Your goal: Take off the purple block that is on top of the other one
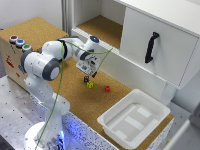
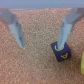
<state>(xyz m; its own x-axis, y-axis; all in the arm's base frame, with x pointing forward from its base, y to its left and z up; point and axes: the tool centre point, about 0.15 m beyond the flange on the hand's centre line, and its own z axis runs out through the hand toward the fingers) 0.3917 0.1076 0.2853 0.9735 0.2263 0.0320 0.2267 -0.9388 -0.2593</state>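
Observation:
The purple block [image 2: 62, 51] is a tiny dark cube with a yellow mark on its side. In the wrist view it rests on the cork surface, right at the tip of one finger [image 2: 66, 27]. A yellow-green cube [image 2: 81, 62] shows at the picture's edge beside it, apart from it. My gripper [image 2: 41, 46] is open and holds nothing. In the exterior view my gripper [image 1: 89, 74] hangs just above the purple block [image 1: 86, 79], and the yellow-green cube [image 1: 90, 84] lies close beside it.
A red cube [image 1: 107, 88] lies on the cork counter [image 1: 65, 92] toward the exterior view's right. A white bin [image 1: 150, 107] stands at the counter's right end. A white cabinet with a black handle [image 1: 151, 47] stands behind. Coloured buttons [image 1: 20, 43] sit on a box at the left.

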